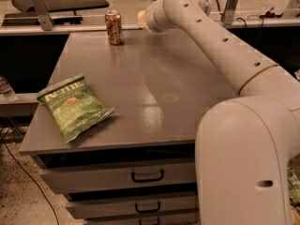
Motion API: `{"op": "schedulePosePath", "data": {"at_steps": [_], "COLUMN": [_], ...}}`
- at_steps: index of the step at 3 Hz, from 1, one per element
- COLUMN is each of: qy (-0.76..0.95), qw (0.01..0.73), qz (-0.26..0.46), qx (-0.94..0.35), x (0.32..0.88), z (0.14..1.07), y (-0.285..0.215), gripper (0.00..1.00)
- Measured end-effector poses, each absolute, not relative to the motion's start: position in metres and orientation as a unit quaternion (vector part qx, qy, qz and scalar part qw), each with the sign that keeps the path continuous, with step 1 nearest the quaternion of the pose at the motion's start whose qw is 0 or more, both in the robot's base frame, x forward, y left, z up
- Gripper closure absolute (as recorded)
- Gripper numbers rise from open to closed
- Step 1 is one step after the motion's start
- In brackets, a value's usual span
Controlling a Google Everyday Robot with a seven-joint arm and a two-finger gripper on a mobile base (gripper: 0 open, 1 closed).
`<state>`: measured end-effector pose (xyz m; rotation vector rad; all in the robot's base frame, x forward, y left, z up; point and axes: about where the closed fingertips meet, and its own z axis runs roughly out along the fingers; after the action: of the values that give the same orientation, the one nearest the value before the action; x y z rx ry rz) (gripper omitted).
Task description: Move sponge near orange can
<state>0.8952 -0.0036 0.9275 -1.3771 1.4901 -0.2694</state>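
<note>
The orange can (114,27) stands upright near the far edge of the grey table (159,93), left of centre. My gripper (144,22) is at the far edge, just right of the can, mostly hidden behind my arm's wrist. A sliver of the pale yellow sponge (140,17) shows at its tip, held a little above the table and a short gap from the can.
A large green chip bag (75,108) lies flat at the table's front left corner. My arm reaches across the right side of the table. Drawers (147,176) sit under the front edge. A rail runs behind the table.
</note>
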Motion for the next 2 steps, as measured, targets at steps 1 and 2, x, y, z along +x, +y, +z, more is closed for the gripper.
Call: {"op": "schedulePosePath", "data": {"at_steps": [1, 2], "qy": [0.620, 0.622], "qw": [0.512, 0.502], "qz": [-0.098, -0.076], "qx": [-0.586, -0.596], "x": [0.886, 0.879], "z": [0.911, 0.901], "y": [0.011, 0.026], "gripper": [1.00, 0.84]}}
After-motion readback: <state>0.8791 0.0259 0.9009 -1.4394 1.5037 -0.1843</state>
